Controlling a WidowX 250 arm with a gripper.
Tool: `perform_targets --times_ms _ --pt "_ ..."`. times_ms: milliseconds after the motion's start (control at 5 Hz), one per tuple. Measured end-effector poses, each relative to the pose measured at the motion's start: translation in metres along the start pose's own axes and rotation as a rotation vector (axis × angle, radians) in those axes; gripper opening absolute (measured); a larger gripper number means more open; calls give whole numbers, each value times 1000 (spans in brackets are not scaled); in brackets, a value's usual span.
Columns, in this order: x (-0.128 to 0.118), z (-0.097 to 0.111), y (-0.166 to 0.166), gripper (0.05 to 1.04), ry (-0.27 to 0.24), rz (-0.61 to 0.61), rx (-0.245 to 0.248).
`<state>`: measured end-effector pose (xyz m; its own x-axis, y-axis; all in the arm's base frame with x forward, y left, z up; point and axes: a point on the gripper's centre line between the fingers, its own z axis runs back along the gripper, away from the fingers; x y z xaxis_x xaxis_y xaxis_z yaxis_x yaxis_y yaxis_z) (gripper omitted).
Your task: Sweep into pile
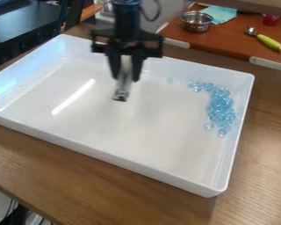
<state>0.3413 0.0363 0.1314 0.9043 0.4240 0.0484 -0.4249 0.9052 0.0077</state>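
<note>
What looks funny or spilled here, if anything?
One faint bead sits apart from the curved bunch of blue beads, like a straggler. They all seem inside the white tray, so nothing looks spilled.

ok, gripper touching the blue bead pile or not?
Apart. Camera view: the gripper and grey tool in it hang well clear of the blue beads, with a wide stretch of tray floor between.

Brown wood-grain table (107, 184) | beyond far edge, right: red-brown tabletop (236, 41), pale corner guards (269, 64) | far edge, middle: grey surface (175, 9) behind | far left: dark flat-topped furniture (25, 24), soft sheen | below near-left edge: dark strands (14, 216), unclear
</note>
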Motion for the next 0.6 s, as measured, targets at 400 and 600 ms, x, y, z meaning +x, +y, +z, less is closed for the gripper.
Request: perform_targets --times_ms 400,600 --pt "14 -19 68 370 -32 15 69" --pt "15 -28 90 436 6 -47 41"
